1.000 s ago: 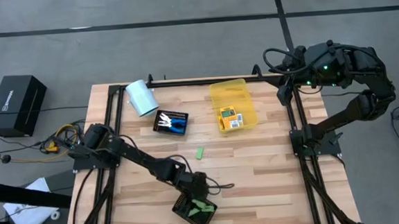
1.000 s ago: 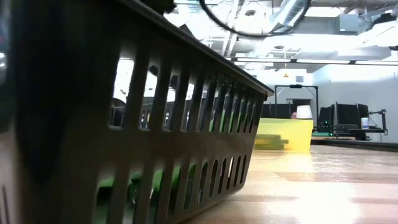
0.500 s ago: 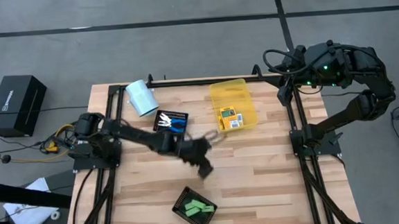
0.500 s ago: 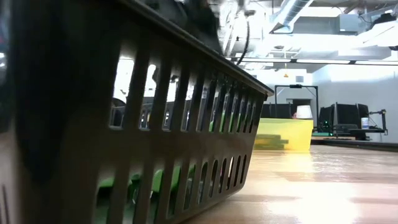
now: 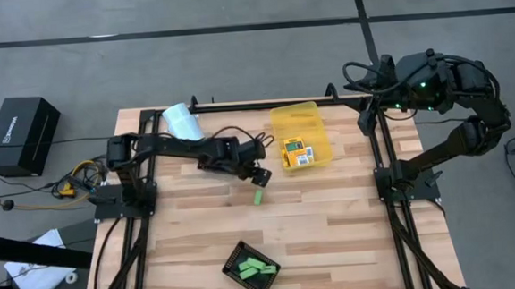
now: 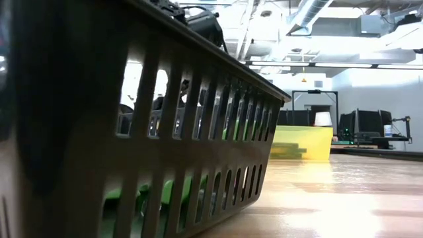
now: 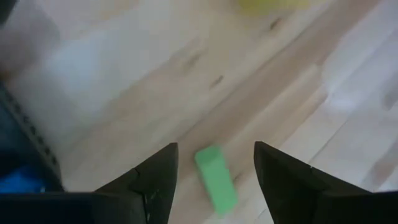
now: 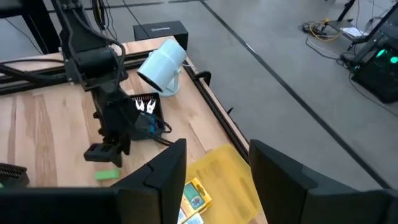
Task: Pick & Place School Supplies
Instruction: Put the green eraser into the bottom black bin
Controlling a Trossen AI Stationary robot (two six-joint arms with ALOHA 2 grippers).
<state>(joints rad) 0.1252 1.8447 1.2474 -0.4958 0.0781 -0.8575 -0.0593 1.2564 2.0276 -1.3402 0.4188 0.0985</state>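
Note:
A lone light-green oblong piece [image 5: 258, 196] lies flat on the wooden table [image 5: 334, 229] near its middle. My left gripper [image 5: 259, 176] hovers open just above it, on its far side. In the left wrist view the piece [image 7: 216, 179] shows between and beyond the two spread fingers of that gripper [image 7: 214, 152], untouched. Several more green pieces [image 5: 256, 270] lie in a small black tray [image 5: 238, 258] at the near edge. My right gripper [image 8: 217, 158] waits open and high over the table's far right corner [image 5: 370, 88].
A yellow translucent bin [image 5: 310, 119] holding a yellow-orange pack [image 5: 296, 151] stands right of my left gripper. A black tray with blue-handled tools [image 8: 146, 112] sits under my left arm. A pale cylinder [image 5: 182, 122] lies at the far left. Bare wood lies between the piece and the near tray.
My left gripper has swung from above the near black tray toward the table's far edge, staying at about the same height and rolling its wrist. It now stands over the lone green piece. The green pieces in the tray lie still.

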